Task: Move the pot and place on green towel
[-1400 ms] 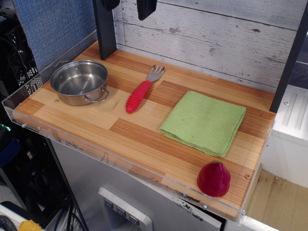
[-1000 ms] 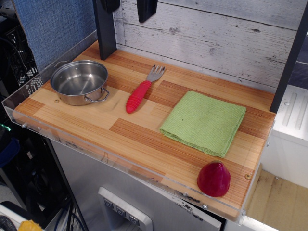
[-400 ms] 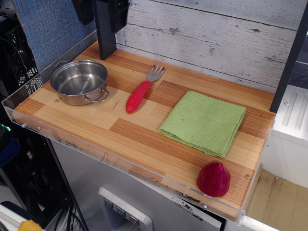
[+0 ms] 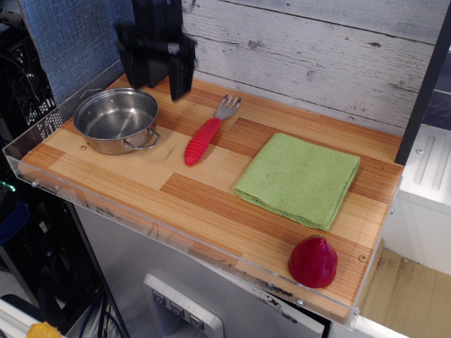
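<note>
A striped wooden tabletop [image 4: 134, 179] carries a shiny steel pot [image 4: 117, 120], a red-handled fork [image 4: 208, 132], a folded green towel [image 4: 299, 179] and a dark red cone-shaped object [image 4: 313, 262].

pot [image 4: 116, 120] shiny silver | green towel [image 4: 299, 179] light green, woven | fork [image 4: 208, 132] red-handled

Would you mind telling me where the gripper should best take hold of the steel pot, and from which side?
Probably the pot's rim, from straight above: it stands upright, lidless and empty, so one finger can drop inside the wall and one outside. The gripper hovers open just behind it. The wire loop handle facing the front is thin and likely slippery.
</note>
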You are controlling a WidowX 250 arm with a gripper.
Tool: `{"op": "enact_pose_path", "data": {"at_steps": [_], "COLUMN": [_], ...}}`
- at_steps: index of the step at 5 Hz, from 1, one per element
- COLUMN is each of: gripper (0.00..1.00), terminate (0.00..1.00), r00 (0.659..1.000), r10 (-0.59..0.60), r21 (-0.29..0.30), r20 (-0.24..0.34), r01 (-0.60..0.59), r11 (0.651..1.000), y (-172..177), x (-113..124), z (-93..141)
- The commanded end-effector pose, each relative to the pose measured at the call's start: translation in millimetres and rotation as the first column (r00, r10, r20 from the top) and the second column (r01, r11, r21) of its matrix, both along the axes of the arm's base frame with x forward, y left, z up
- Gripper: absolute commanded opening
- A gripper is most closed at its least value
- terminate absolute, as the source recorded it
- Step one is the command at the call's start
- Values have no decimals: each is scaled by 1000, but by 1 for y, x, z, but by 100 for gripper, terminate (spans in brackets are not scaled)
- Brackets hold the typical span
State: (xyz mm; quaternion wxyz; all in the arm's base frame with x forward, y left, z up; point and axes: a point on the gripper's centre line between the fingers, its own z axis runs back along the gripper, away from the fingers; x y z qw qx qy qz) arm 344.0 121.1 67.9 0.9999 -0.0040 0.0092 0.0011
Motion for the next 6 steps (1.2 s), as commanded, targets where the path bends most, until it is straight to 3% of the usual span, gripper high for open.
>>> {"op": "enact_pose_path", "data": {"at_steps": [1, 4, 5, 6], "gripper": [100, 100, 0, 0], "terminate": [0, 0, 0, 0], "r00": [999, 986, 983, 984], "r10": [31, 49, 47, 58], "r21": [20, 27, 48, 37], "r20": [-40, -162, -177, -169], "r01": [-30, -46, -39, -52], "r11": [999, 999, 998, 998], "y": [17, 27, 23, 22], "x": [8, 1, 2, 0], "z": [-16, -40, -41, -40]}}
